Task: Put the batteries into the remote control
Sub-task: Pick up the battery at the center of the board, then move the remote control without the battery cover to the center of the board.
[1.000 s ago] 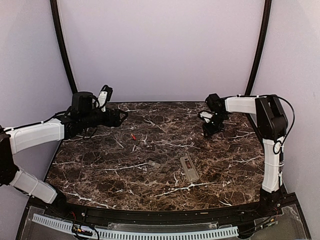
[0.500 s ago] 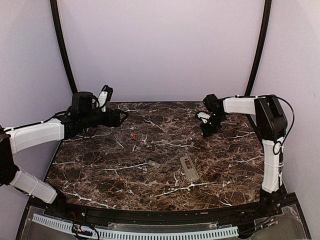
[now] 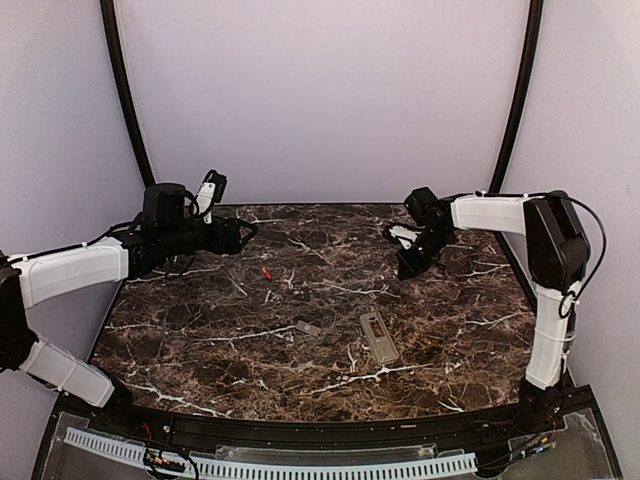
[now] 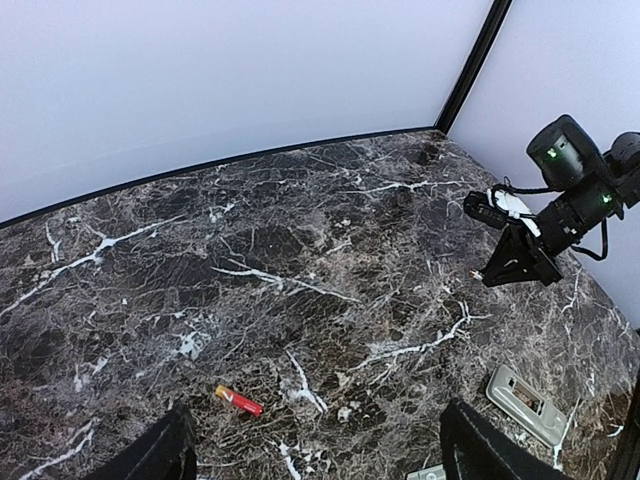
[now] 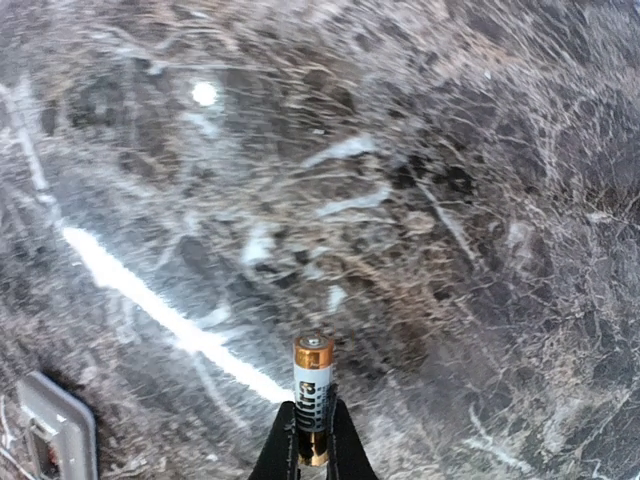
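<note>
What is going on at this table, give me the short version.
The right claw pinches a white-and-orange battery by one end above the far right of the table. The left claw hangs open and empty at the far left, a red battery lying near it. The remote control lies back up near the front, the grey cover apart beside it.

Remote control point(image 3: 378, 336), seemingly back-up, near grey cover point(image 3: 308, 327); red battery point(image 3: 267, 272) well apart.
</note>
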